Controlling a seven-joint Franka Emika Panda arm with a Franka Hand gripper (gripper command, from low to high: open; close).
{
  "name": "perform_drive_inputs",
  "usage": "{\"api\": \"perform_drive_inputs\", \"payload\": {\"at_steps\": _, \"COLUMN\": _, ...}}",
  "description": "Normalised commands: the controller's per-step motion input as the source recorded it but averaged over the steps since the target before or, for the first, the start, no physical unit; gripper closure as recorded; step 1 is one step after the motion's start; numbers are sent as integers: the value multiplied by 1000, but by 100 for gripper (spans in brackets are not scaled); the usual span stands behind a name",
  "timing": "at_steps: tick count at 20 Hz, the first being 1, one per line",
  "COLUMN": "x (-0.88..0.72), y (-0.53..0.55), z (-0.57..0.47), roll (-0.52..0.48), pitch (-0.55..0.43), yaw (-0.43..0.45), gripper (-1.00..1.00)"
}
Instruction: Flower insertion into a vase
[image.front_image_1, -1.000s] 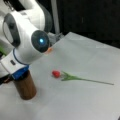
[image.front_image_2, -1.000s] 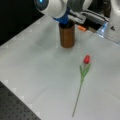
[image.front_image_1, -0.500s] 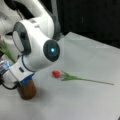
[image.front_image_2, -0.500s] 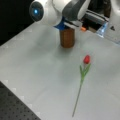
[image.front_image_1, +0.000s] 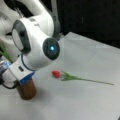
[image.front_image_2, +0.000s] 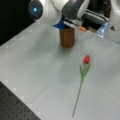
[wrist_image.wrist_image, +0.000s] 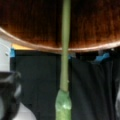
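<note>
The dark-brown vase (image.front_image_1: 27, 91) stands upright on the white table, right under my arm's blue-ringed wrist (image.front_image_1: 25, 77); a front view also has the vase (image.front_image_2: 67, 37) below that wrist. The gripper's fingertips are hidden behind the arm in both front views. In the wrist view a green stem (wrist_image.wrist_image: 65, 62) runs up the middle from the gripper's side and crosses the vase's rim (wrist_image.wrist_image: 30, 46). Green leaves (image.front_image_1: 6, 55) stick out at a front view's left beside the hand. A red tulip (image.front_image_1: 56, 73) with a long stem lies flat on the table, also seen as the tulip (image.front_image_2: 86, 59).
The white table (image.front_image_2: 32, 65) ends in a dark perforated surface (image.front_image_2: 17, 110) at a front view's bottom left. Grey and blue equipment (image.front_image_2: 102, 25) sits behind the vase. The arm's white elbow (image.front_image_1: 37, 47) looms over the vase.
The arm has swung lower and further over the vase, hiding more of it. The red tulip on the table has not moved.
</note>
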Motion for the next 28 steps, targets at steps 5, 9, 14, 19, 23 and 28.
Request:
{"api": "perform_drive_inputs", "payload": {"at_steps": 5, "x": 202, "y": -16, "z": 113, "roll": 3, "pitch": -177, "yaw": -75, "gripper": -100}}
{"api": "perform_drive_inputs", "payload": {"at_steps": 9, "x": 157, "y": 119, "z": 192, "roll": 100, "pitch": -678, "yaw": 45, "gripper": -100}}
{"api": "perform_drive_inputs", "payload": {"at_steps": 14, "x": -31, "y": 281, "z": 290, "roll": 231, "pitch": -898, "yaw": 194, "gripper": -100}}
{"api": "perform_drive_inputs", "payload": {"at_steps": 19, "x": -155, "y": 405, "z": -12, "roll": 174, "pitch": -870, "yaw": 196, "gripper": -100}}
{"api": "perform_drive_inputs", "payload": {"at_steps": 23, "x": 4, "y": 589, "z": -217, "roll": 107, "pitch": -622, "yaw": 92, "gripper": -100}}
{"api": "perform_drive_inputs", "payload": {"at_steps": 28, "x": 332, "y": 761, "z": -151, "roll": 38, "pitch": -280, "yaw": -10, "gripper": -100}}
